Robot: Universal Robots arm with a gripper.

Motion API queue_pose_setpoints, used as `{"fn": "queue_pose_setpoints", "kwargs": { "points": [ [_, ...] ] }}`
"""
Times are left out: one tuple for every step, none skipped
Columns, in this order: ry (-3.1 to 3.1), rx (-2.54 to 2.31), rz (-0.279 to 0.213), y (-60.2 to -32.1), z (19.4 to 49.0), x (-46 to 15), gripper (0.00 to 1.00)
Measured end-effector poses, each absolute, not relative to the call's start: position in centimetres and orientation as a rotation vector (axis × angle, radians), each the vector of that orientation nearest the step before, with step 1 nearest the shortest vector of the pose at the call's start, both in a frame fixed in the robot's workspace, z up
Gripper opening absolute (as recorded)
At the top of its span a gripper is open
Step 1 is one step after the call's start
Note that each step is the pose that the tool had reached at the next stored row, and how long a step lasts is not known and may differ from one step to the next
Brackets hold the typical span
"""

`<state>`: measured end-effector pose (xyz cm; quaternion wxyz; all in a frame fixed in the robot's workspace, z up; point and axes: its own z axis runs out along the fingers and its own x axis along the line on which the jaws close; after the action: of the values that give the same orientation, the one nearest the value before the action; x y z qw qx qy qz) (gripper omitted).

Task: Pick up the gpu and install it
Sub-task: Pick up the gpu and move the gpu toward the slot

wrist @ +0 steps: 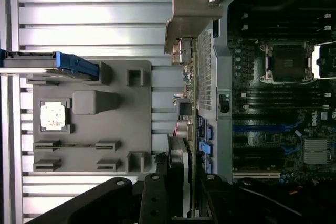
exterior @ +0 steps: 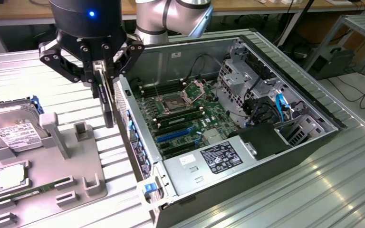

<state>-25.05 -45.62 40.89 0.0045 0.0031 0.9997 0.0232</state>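
Note:
The gpu [exterior: 109, 105] hangs on edge, a thin dark card held upright in the air, with my gripper [exterior: 104, 76] shut on its upper edge. It hovers over the gap between the grey holder plate [exterior: 74, 166] and the open computer case's rear wall [exterior: 135, 142], clear of both. In the wrist view the gpu [wrist: 192, 103] appears edge-on, its silver bracket [wrist: 188, 19] at the far end, and my gripper [wrist: 181, 195] clamps it from both sides. The motherboard [exterior: 182, 118] with its blue slots [exterior: 173, 135] lies inside the case beside the card.
The grey holder plate carries a hard drive with a white label [exterior: 14, 130], a processor chip [exterior: 11, 175] and a green memory stick [exterior: 27, 194]. Drive cages and blue cables [exterior: 277, 107] fill the case's far side. A power supply [exterior: 224, 156] sits at its near end.

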Motion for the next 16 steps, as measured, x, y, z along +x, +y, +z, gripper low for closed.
{"fn": "queue_pose_setpoints", "kwargs": {
  "points": [
    [3.132, 0.01, 0.071, -45.6, 40.9, -24.9, 0.28],
    [3.132, 0.01, 0.071, -45.6, 40.9, -24.9, 0.28],
    [3.132, 0.01, 0.07, -45.6, 40.9, -24.8, 0.28],
    [3.132, 0.01, 0.07, -45.6, 40.9, -24.6, 0.28],
    [3.132, 0.01, 0.07, -45.6, 40.9, -24.4, 0.28],
    [3.132, 0.01, 0.07, -45.6, 40.9, -24.2, 0.28],
    [3.132, 0.01, 0.07, -45.6, 40.9, -24.0, 0.28],
    [3.132, 0.009, 0.07, -45.6, 40.9, -23.8, 0.28],
    [3.132, 0.01, 0.07, -45.6, 40.9, -23.5, 0.28],
    [3.132, 0.01, 0.07, -45.6, 40.9, -23.3, 0.28],
    [3.132, 0.01, 0.07, -45.6, 40.9, -23.1, 0.28],
    [3.132, 0.01, 0.07, -45.6, 40.9, -23.0, 0.28],
    [3.132, 0.01, 0.07, -45.6, 40.9, -22.8, 0.28],
    [3.132, 0.01, 0.07, -45.6, 40.9, -22.6, 0.28],
    [3.132, 0.01, 0.07, -45.6, 40.9, -22.5, 0.28],
    [3.132, 0.01, 0.07, -45.6, 40.9, -22.2, 0.28]
  ]
}}
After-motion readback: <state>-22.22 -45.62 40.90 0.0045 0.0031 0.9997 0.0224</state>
